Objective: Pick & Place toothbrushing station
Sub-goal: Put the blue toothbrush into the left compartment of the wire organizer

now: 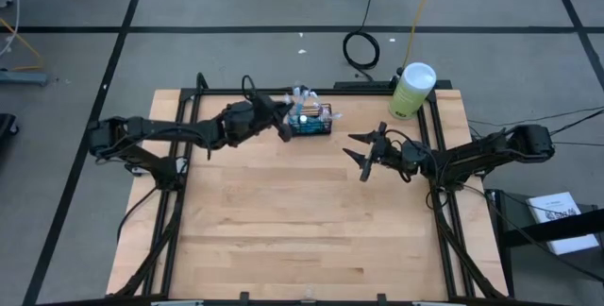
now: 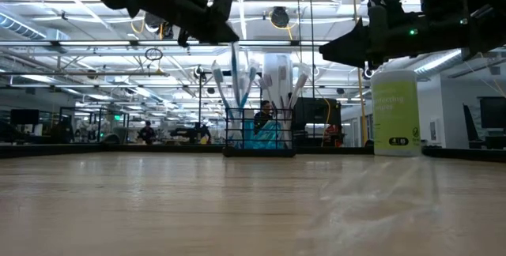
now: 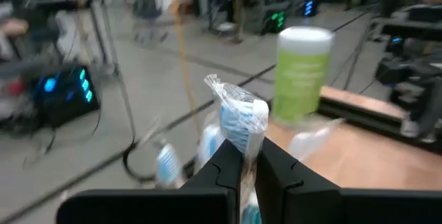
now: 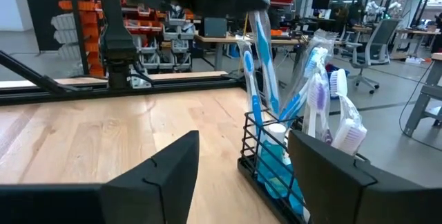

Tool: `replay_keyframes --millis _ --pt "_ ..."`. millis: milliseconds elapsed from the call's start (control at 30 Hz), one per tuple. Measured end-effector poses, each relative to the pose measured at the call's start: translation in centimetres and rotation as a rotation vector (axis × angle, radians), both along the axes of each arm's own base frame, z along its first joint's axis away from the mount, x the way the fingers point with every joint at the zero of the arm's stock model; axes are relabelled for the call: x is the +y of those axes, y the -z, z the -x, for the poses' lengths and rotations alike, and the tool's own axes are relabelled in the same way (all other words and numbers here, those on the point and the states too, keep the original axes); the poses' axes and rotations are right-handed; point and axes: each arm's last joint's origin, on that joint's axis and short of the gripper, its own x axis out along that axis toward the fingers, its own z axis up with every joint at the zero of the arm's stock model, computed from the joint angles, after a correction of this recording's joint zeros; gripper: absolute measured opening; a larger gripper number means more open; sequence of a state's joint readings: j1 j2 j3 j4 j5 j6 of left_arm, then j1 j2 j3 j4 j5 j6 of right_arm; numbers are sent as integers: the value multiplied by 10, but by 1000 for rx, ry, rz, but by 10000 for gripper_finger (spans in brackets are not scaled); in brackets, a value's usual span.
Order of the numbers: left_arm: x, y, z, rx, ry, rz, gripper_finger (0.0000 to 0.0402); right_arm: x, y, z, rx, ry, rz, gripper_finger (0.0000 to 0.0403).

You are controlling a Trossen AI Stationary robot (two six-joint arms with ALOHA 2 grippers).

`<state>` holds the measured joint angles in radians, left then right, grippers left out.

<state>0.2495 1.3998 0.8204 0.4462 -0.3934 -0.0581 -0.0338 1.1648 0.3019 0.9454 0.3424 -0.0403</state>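
The left gripper (image 1: 283,125), jaws clamped on a plastic-wrapped blue-and-white toothbrush (image 3: 243,117), hangs over the small black wire-mesh basket (image 1: 312,123) just beneath it, apparently to slot the brush in. The right gripper (image 1: 361,153), jaws apart and empty, waits well aside above the pale wooden table (image 1: 302,230); an open workshop lies beyond.

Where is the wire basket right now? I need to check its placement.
In the high view the wire basket stands near the table's far edge, just under the left tool, left of the pale-green cylinder.
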Motion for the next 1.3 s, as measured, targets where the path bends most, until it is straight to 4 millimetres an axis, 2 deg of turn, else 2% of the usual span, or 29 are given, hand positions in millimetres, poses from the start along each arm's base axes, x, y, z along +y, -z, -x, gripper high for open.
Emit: replay_keyframes --millis 133,433,700,900,1067,1300 --pt "-6 -3 -2 -19 24 -26 16 0 1 0 8 0 0 211" --pt "-6 9 0 27 -44 94 24 0 1 0 13 0 0 210" --pt "-7 10 0 18 -33 134 17 0 1 0 12 0 0 210" --pt "0 16 4 46 -66 189 28 0 1 0 12 0 -2 210" --pt "3 17 5 53 -62 206 17 0 1 0 11 0 -2 210" --pt "10 37 -7 66 -75 237 30 0 1 0 11 1 -3 210"
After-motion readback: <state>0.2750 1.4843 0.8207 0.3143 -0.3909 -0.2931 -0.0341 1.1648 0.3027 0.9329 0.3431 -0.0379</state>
